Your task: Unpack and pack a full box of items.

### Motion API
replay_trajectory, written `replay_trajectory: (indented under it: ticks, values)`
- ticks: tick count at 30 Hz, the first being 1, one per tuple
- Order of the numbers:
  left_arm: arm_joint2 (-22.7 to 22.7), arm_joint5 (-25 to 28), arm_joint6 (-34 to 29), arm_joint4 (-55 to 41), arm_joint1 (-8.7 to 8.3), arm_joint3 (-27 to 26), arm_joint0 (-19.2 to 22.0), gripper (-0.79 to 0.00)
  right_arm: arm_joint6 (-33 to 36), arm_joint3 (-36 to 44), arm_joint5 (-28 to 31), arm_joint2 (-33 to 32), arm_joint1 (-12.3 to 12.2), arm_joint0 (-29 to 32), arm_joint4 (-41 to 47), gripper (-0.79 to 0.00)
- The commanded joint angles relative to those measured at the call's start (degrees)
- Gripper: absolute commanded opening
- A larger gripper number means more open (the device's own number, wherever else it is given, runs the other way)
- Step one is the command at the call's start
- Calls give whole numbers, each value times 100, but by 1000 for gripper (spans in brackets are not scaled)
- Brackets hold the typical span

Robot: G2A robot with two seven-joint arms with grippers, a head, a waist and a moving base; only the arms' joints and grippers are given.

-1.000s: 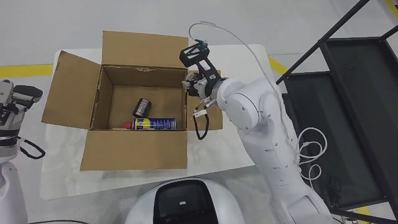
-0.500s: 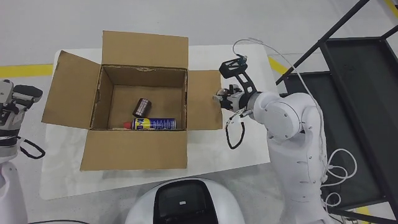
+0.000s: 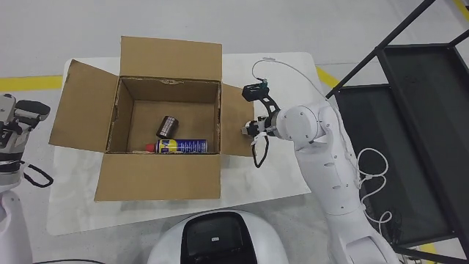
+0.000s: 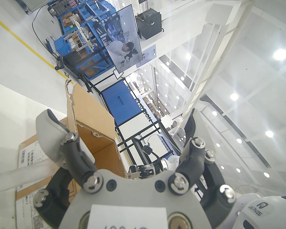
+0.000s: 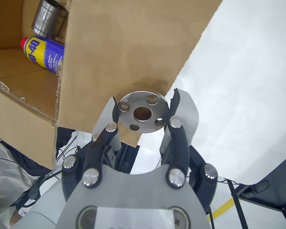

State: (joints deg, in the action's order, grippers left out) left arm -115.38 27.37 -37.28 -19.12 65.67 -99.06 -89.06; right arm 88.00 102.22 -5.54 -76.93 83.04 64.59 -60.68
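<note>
Above the right flap [image 3: 240, 121] of the box [image 3: 170, 92], the right claw [image 5: 144, 109] clamps a metal flange [image 5: 152, 115]; the opening lies leftward.

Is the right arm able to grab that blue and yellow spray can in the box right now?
Probably not yet: its end effector is shut on a metal flange, and the box's side flap lies between it and the spray can.

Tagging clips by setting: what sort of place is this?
Probably a factory or warehouse-style hall: a yellow floor line, blue storage racks in the background, and a high ceiling with rows of lights.
</note>
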Motion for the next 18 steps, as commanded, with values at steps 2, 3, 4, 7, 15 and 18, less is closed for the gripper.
replay_trajectory:
  ticks: [2, 3, 4, 7, 15, 18]
  values:
    - [0, 0, 0, 0, 0, 0, 0, 0, -51, -171, -91, -27, -20, 2, 49, -785]
    - [0, 0, 0, 0, 0, 0, 0, 0, -102, -246, -110, -38, -28, 22, 43, -785]
    - [0, 0, 0, 0, 0, 0, 0, 0, -130, -321, -110, -30, -37, 42, 5, -785]
    - [0, 0, 0, 0, 0, 0, 0, 0, -401, -547, -137, -33, -50, 103, 66, -785]
    - [0, 0, 0, 0, 0, 0, 0, 0, -1103, -1197, -270, -124, -98, 244, 70, -785]
    - [0, 0, 0, 0, 0, 0, 0, 0, -1092, -1336, -332, -167, -128, 214, -37, -785]
